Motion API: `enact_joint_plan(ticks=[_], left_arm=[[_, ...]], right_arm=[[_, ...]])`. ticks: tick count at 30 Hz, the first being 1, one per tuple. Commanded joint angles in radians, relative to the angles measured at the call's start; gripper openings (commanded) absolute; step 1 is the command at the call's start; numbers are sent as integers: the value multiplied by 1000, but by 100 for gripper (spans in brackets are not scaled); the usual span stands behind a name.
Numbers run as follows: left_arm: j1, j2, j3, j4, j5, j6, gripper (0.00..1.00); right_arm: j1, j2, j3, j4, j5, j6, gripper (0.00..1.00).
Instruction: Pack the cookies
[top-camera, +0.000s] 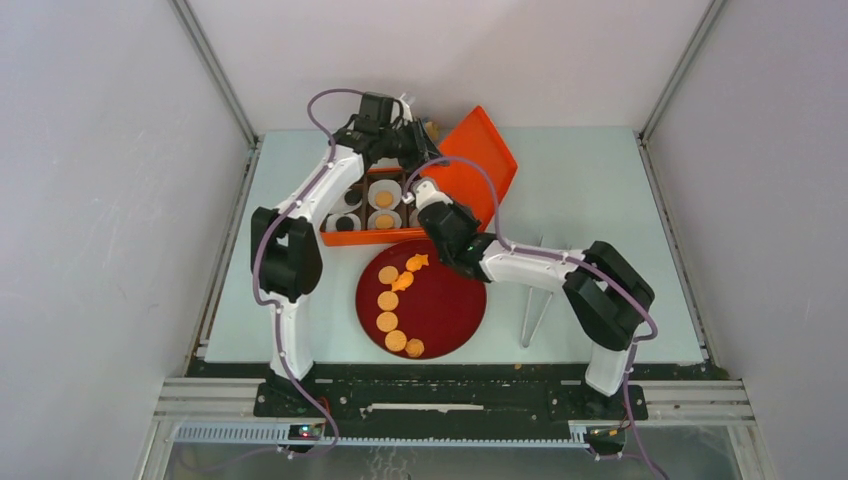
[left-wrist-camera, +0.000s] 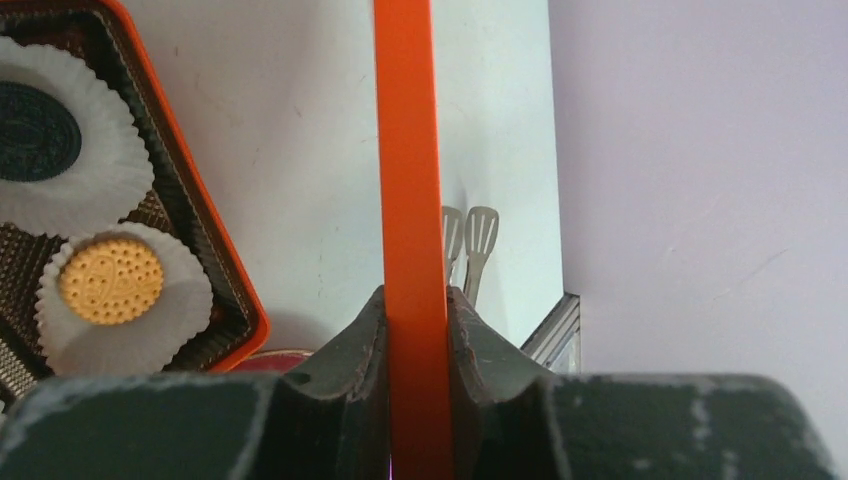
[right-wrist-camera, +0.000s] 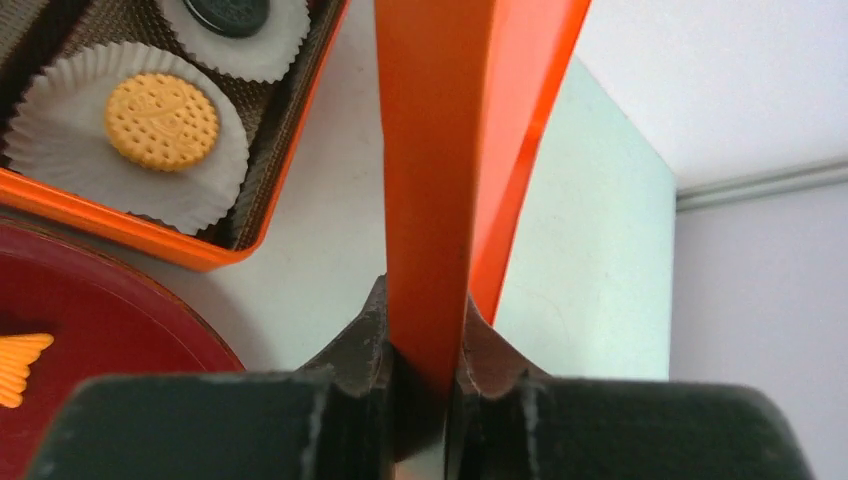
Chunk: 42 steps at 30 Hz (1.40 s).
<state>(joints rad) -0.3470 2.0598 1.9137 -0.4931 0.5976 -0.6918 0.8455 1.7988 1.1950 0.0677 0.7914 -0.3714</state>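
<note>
Orange lid (top-camera: 482, 160) is clamped at its edge by the left gripper (left-wrist-camera: 412, 312) and the right gripper (right-wrist-camera: 425, 318), the jaws of each pressed onto it. It stands tilted, seemingly propped at the right side of the box (top-camera: 365, 238), toward the far edge of the table (top-camera: 600, 200). Some cookies (top-camera: 383, 199) lie in liners (left-wrist-camera: 150, 335) inside the box. More curve across the left half of the plate (top-camera: 450, 305), by the table's near edge.
</note>
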Motion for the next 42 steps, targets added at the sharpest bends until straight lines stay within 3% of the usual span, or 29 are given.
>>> enact_joint_plan(ticks=[1, 2, 5, 6, 13, 15, 17, 18, 21, 22, 26, 30, 33, 37, 40, 42], left_arm=[[7, -67, 34, 33, 157, 44, 1], [8, -64, 39, 39, 166, 41, 7], [8, -65, 44, 90, 200, 28, 47], [8, -67, 47, 117, 212, 22, 54], [27, -77, 189, 219, 241, -23, 80], [37, -88, 216, 219, 238, -27, 81], [48, -125, 194, 213, 199, -14, 75], [55, -152, 163, 211, 172, -1, 67], [68, -297, 13, 197, -10, 70, 9], [69, -344, -42, 185, -100, 103, 1], [68, -535, -261, 175, -516, 200, 0], [68, -698, -487, 224, -884, 221, 0], [68, -785, -629, 269, -1049, 227, 0], [69, -809, -663, 245, -1182, 250, 0], [70, -800, -680, 234, -1242, 250, 0], [75, -790, -688, 229, -1275, 254, 0]], right_arm=[[-31, -24, 37, 193, 168, 42, 2], [-32, -29, 37, 196, 167, 36, 0], [-32, -43, 37, 190, 160, 33, 0], [-33, -53, 37, 176, 151, 42, 0], [-86, -160, 43, 50, 70, 148, 0], [-110, -190, 54, 3, 29, 186, 0], [-142, -218, 90, -85, -43, 246, 0], [-162, -231, 113, -142, -97, 287, 0], [-263, -298, 176, -291, -410, 455, 0], [-315, -338, 182, -305, -553, 510, 0], [-539, -398, 181, -249, -1084, 770, 0], [-680, -356, 160, -95, -1437, 1036, 0], [-715, -313, 78, 201, -1591, 1260, 0], [-729, -148, -14, 761, -1757, 1727, 0], [-689, 61, 30, 1164, -1804, 2094, 0], [-655, 218, 106, 1336, -1815, 2277, 0]])
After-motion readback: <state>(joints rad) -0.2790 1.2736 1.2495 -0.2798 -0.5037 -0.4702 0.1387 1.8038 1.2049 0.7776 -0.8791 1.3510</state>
